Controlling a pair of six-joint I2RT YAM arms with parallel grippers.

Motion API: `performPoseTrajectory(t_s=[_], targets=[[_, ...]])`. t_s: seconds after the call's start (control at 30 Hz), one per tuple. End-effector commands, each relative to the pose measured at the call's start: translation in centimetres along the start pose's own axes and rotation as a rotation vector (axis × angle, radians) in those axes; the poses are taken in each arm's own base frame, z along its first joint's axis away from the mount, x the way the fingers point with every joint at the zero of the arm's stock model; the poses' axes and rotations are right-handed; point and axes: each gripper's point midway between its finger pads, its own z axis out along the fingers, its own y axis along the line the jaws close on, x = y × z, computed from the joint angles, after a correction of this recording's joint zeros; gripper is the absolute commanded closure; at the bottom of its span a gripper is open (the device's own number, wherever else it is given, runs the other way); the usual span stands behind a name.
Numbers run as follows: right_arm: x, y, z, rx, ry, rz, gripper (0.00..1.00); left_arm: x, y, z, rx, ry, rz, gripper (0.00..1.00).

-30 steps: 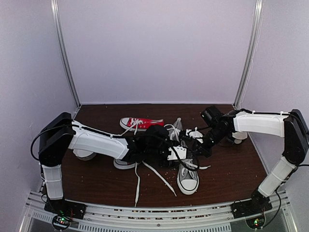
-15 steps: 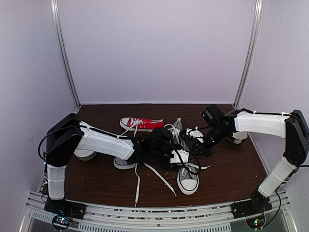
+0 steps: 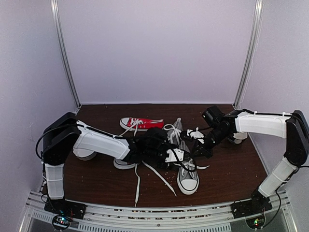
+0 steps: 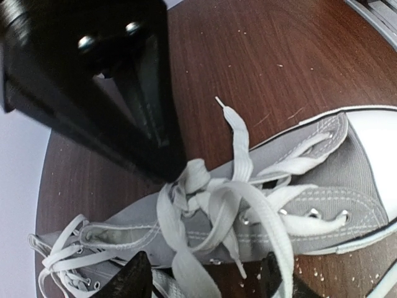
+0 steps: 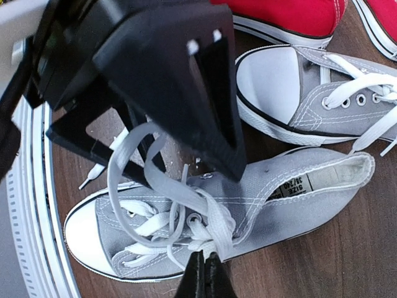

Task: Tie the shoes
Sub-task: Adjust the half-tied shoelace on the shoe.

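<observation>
One grey shoe [image 3: 187, 180] lies at the table's middle, white toe toward the near edge, also seen in the left wrist view [image 4: 347, 180] and the right wrist view [image 5: 279, 186]. Its white lace [image 4: 248, 198] is crossed in a loose knot with a loop standing up. My right gripper [image 5: 205, 264] is shut on the lace at that knot [image 3: 199, 151]. My left gripper [image 4: 208, 279] hangs open over the shoe's throat [image 3: 178, 157], a strand of the loop running between its fingers. A second grey shoe [image 5: 310, 99] lies just behind the first.
A red sneaker [image 3: 141, 123] lies at the back centre, its side also in the right wrist view [image 5: 279, 15]. Another shoe sits under the left arm [image 3: 123, 164] and a round white thing by the right arm [image 3: 239, 137]. Loose laces [image 3: 159, 176] trail toward the near edge.
The left arm's elbow and wrist have shifted slightly over the shoe, its jaws staying apart. The right gripper keeps its hold at the knot and has hardly moved.
</observation>
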Motion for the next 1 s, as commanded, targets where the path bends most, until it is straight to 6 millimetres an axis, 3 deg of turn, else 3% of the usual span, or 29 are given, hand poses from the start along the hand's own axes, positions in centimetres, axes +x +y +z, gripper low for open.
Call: performPoseTrajectory(t_s=[0.0, 0.23, 0.4, 0.53, 0.6, 0.7, 0.97], targets=[[0.2, 0.4, -0.4, 0.002, 0.005, 0.009, 1.0, -0.9, 3.2, -2.8, -0.054, -0.082, -0.092, 0.37], [0.2, 0.2, -0.2, -0.002, 0.01, 0.012, 1.0, -0.8, 4.0, -3.5, -0.057, -0.099, -0.179, 0.37], [0.3, 0.2, -0.1, -0.005, 0.015, 0.013, 1.0, 0.4, 5.4, -3.6, -0.078, -0.06, -0.281, 0.37], [0.3, 0.2, -0.2, -0.004, 0.015, 0.011, 1.0, 0.8, 3.8, -3.9, 0.044, -0.065, -0.276, 0.25], [0.2, 0.2, -0.2, -0.004, 0.015, 0.011, 1.0, 1.3, 3.0, -3.7, 0.093, -0.03, -0.237, 0.04], [0.1, 0.2, -0.1, -0.009, 0.013, 0.013, 1.0, 1.8, 2.7, -3.6, 0.12, 0.007, -0.193, 0.02], [0.0, 0.2, -0.2, -0.012, 0.014, 0.014, 1.0, -1.1, 2.0, -3.2, 0.122, -0.074, -0.039, 0.02]])
